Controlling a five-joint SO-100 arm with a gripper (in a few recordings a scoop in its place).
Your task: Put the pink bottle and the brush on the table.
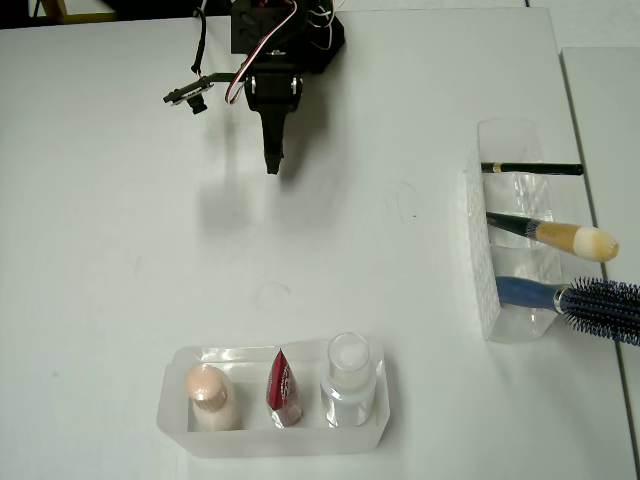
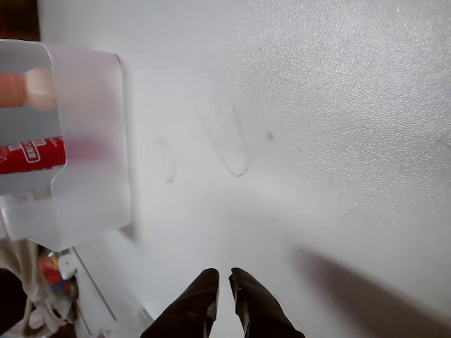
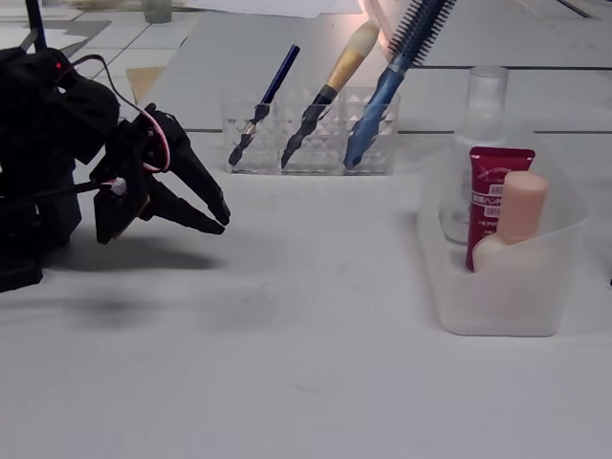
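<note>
The pink bottle (image 1: 210, 393) stands upright in the left end of a frosted tray (image 1: 180, 435) near the table's front edge; it also shows in the fixed view (image 3: 517, 216) and the wrist view (image 2: 29, 88). The brush (image 1: 560, 236) leans in the middle slot of a clear holder (image 1: 478, 250) on the right, its cream tip sticking out (image 3: 335, 81). My gripper (image 1: 272, 166) hovers low over the white table (image 1: 380, 270) at the back, far from both. Its fingertips (image 2: 206, 280) are almost touching, and it holds nothing (image 3: 223, 218).
In the tray a red tube (image 1: 284, 390) and a clear bottle with a white cap (image 1: 347, 378) stand beside the pink bottle. The holder also carries a thin dark pencil (image 1: 532, 168) and a blue hairbrush (image 1: 592, 300). Open tabletop lies between gripper, tray and holder.
</note>
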